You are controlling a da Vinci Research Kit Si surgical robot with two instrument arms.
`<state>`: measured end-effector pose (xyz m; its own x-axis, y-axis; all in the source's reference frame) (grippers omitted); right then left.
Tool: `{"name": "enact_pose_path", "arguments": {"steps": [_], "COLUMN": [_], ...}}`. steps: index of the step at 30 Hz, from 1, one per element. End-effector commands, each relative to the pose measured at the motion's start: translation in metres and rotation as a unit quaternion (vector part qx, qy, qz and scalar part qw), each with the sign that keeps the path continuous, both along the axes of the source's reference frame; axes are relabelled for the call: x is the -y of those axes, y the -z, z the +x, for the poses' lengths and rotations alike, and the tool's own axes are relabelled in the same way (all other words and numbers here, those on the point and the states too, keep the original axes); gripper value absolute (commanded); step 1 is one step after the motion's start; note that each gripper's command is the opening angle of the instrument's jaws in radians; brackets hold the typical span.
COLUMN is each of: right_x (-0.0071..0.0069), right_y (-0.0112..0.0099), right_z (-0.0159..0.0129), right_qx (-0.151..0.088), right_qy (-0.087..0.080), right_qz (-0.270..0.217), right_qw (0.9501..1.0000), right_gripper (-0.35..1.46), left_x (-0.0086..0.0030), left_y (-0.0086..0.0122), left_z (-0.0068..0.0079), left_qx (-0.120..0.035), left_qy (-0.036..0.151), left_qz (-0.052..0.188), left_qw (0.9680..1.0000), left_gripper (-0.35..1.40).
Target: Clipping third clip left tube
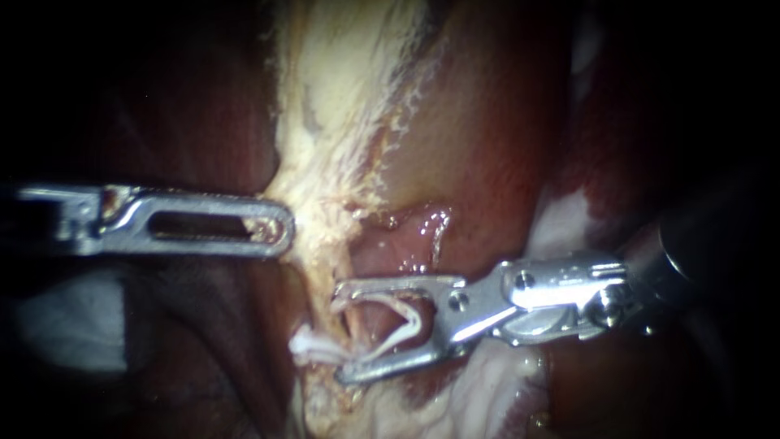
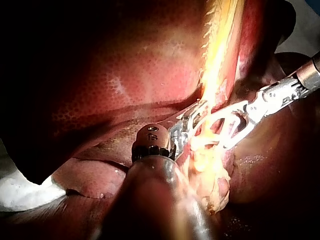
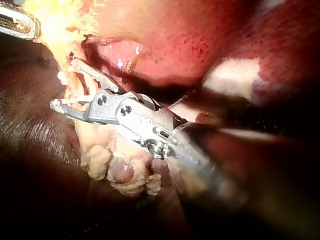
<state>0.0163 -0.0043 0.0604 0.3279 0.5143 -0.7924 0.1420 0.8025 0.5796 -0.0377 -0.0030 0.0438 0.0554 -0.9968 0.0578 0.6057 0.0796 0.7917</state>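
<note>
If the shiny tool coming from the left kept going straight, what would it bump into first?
Probably the pale strand of tissue right ahead. The left instrument seems to have its tip at that strand's edge, though depth is hard to judge.

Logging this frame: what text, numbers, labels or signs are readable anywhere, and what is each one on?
Nothing here can be read.
Left instrument: a small stamped mark on its wrist shows in the left wrist view, but it is too blurred to read.
Right instrument, the white clip held in its jaws, and the liver: no lettering visible.
</note>
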Motion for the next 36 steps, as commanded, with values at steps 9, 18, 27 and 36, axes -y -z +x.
{"name": "enact_pose_path", "arguments": {"steps": [9, 18, 27, 36], "right_x": [-0.0003, -0.0001, 0.0020, 0.0024], "right_y": [-0.0006, -0.0009, -0.0009, -0.0004], "right_z": [0.0009, 0.0021, 0.0041, 0.0057], "right_qx": [0.001, -0.002, -0.031, -0.064], "right_qy": [-0.002, 0.003, 0.036, 0.048], "right_qz": [-0.001, 0.000, 0.039, 0.070], "right_qw": [1.0000, 1.0000, 0.9981, 0.9943], "right_gripper": [0.58, 0.59, 0.58, 0.58], "left_x": [0.0005, 0.0007, 0.0004, 0.0002], "left_y": [0.0012, 0.0018, 0.0012, 0.0008], "left_z": [-0.0004, -0.0006, -0.0003, -0.0002], "left_qx": [0.001, 0.000, 0.001, 0.001], "left_qy": [0.006, 0.009, 0.008, 0.008], "left_qz": [-0.001, -0.001, -0.002, -0.002], "left_qw": [1.0000, 1.0000, 1.0000, 1.0000], "left_gripper": [-0.35, -0.35, -0.35, -0.35]}}
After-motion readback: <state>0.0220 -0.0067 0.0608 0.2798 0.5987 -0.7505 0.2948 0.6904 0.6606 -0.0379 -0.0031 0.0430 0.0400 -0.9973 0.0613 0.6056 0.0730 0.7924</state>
